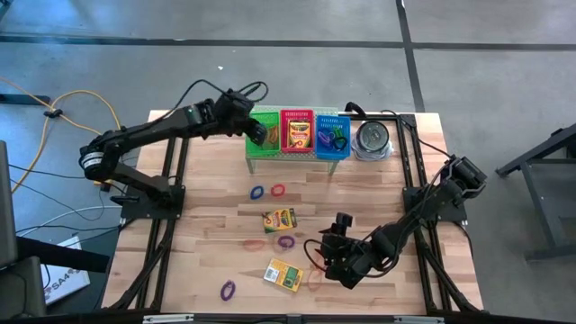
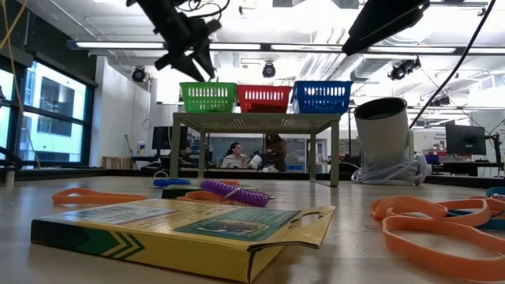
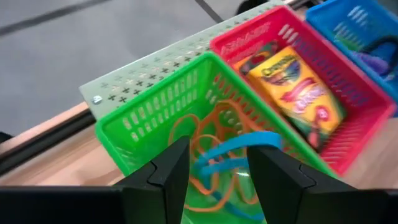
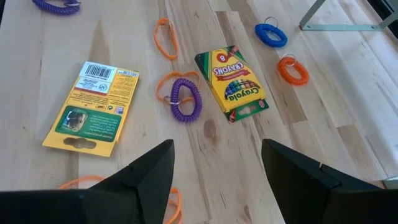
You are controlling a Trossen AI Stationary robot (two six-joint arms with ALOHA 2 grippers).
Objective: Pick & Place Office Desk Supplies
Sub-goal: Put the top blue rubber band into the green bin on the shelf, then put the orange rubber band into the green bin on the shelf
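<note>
Left hand (image 3: 214, 171) fingers parted, empty, above green basket (image 3: 155, 112), blue band (image 3: 233, 149) below

Bright overhead ceiling strips (image 2: 260, 46), soft shadows, motion-blurred left wrist view.

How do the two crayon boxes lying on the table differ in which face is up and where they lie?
The crayon box near the table's middle lies with its printed front up, the brand name showing; the crayon box near the front edge lies back up, showing a barcode and a hang hole. The first has a purple coil loop beside it; the second lies farther from the baskets. Both are flat, yellow and green, and untouched by either tool.
</note>
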